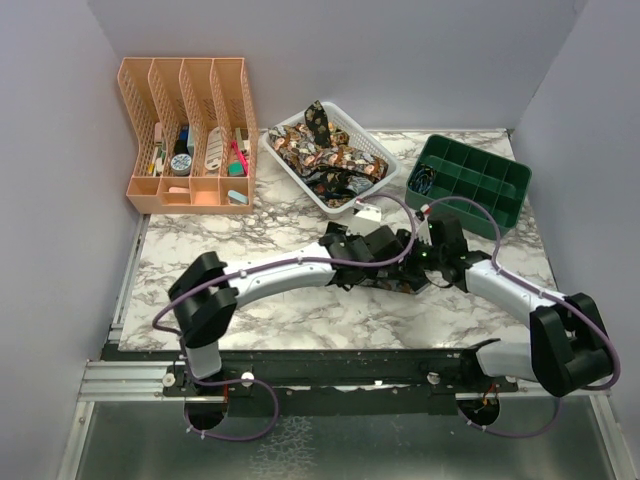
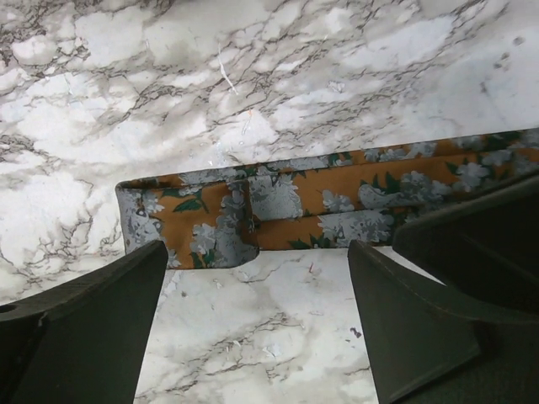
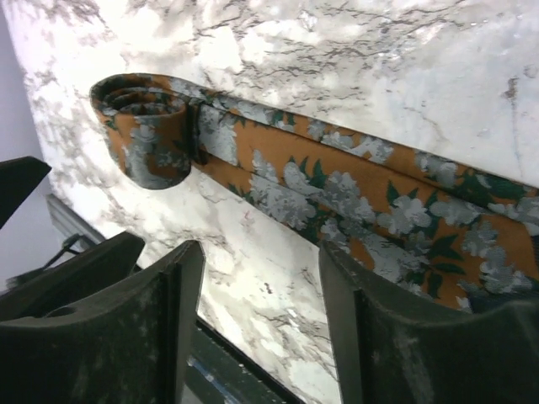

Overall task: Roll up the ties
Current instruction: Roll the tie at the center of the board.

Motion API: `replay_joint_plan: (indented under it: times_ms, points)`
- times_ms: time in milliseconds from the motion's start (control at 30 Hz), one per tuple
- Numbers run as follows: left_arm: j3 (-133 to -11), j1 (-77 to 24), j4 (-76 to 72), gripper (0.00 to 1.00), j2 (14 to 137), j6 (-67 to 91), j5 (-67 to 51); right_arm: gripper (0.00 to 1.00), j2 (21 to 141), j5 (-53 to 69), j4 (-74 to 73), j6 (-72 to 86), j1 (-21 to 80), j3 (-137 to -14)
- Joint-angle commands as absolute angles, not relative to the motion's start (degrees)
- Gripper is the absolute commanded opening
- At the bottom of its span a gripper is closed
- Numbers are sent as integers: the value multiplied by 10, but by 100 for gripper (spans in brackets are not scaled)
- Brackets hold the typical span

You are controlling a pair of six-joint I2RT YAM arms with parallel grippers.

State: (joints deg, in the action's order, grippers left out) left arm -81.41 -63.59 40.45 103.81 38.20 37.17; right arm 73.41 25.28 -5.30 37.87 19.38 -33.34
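On the bench (image 1: 285,312), the tie (image 2: 337,202) lies crosswise just ahead of the left hand (image 2: 257,257) and right hand (image 3: 261,257). Both are released, empty.

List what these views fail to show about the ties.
- Top view: the orange tie is hidden under the left gripper and right gripper.
- Right wrist view: its unrolled end runs off the right edge.
- Top view: the ties heaped in the white basket are too tangled to count.
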Motion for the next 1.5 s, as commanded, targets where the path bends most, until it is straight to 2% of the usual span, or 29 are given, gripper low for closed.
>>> replay_joint_plan:
  times_ms: [0, 33, 100, 300, 467, 700, 767, 800, 1133, 1467]
  points:
    - [-756, -627, 348, 91, 957, 376, 343, 68, 728, 313, -15, 374, 191, -324]
    - [-740, -623, 338, 93, 939, 377, 342, 76, 730, 319, -6, 378, 190, -323]
    - [-697, -604, 314, 97, 900, 377, 330, 84, 736, 329, 32, 391, 190, -320]
    - [-533, -477, 231, 99, 733, 352, 217, 87, 795, 360, 35, 376, 196, -360]
    - [-410, -372, 136, 99, 630, 327, 95, 78, 848, 326, 33, 398, 236, -399]
    - [-316, -273, 54, 99, 597, 352, -32, 78, 904, 283, 38, 417, 295, -457]
    - [-291, -249, 27, 99, 592, 365, -64, 71, 921, 260, 29, 423, 298, -470]
    - [-284, -241, 20, 99, 592, 368, -83, 70, 925, 257, 27, 425, 298, -474]
    - [-260, -207, -16, 99, 606, 375, -150, 70, 973, 284, 47, 430, 320, -502]
    - [-244, -203, -79, 99, 649, 385, -211, 59, 990, 235, 13, 412, 324, -505]
